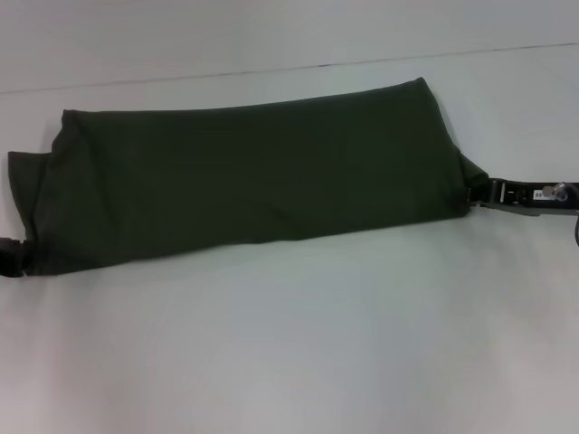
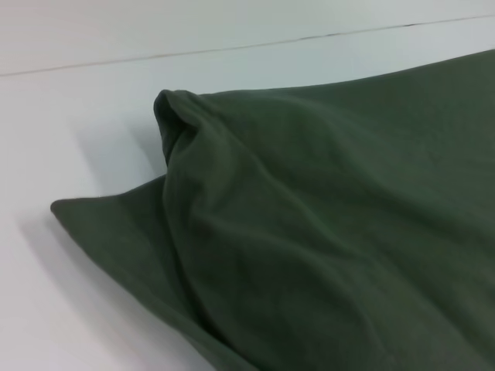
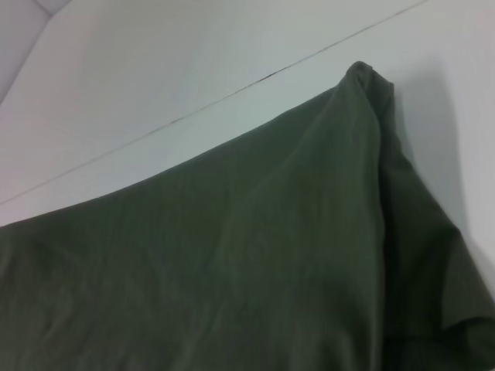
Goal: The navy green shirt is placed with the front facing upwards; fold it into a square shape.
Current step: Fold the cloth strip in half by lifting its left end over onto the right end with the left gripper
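Head view: navy green shirt (image 1: 244,172), plain side up, folded into a long band across the white table (image 1: 298,353), spanning from the left gripper (image 1: 11,255) at its near-left corner to the right gripper (image 1: 493,193) at its right end; whether either clamps the cloth cannot be told. Left wrist view: rumpled shirt corner (image 2: 309,232) just ahead, white surface beyond with a thin dark seam (image 2: 255,45). Right wrist view: smooth shirt fold (image 3: 232,263) close ahead, same pale surface and seam behind

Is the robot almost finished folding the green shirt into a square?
Not yet. Done: the navy green shirt is already folded into a long band across the white table, with only plain green showing, no letters. In hand: the left pincer and the right pincer sit at the band's two ends. Left: it looks too long for a square, so the ends probably need folding in.
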Available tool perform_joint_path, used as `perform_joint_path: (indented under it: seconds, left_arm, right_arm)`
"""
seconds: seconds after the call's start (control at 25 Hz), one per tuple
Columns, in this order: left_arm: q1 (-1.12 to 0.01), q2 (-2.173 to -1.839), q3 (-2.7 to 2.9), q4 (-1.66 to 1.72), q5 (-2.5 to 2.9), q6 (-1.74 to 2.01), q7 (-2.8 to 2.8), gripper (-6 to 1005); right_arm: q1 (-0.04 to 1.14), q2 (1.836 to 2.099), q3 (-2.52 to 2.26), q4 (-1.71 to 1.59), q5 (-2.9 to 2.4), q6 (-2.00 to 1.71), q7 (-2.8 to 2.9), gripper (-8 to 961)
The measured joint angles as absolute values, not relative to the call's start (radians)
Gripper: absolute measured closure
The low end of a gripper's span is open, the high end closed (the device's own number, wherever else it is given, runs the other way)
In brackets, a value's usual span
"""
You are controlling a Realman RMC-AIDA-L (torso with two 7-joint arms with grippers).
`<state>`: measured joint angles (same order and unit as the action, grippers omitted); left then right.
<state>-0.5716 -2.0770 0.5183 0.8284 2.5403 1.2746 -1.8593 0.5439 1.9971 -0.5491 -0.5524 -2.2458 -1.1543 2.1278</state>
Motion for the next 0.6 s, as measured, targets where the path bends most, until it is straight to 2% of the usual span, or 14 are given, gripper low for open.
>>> perform_joint_path:
  seconds: [0.24,0.6]
  left_arm:
    - [-0.565,-2.077,0.517,0.83,2.54,1.275,-1.859,979]
    - [-0.553,-2.077,0.515,0.837,2.54,1.285,-1.855,979]
  right_arm:
    - [0.543,1.996,-0.557,-0.554,-2.246,-1.168,2.115,904]
    - [0.541,1.99,-0.567,-0.556,-2.244,-1.222,2.089,948]
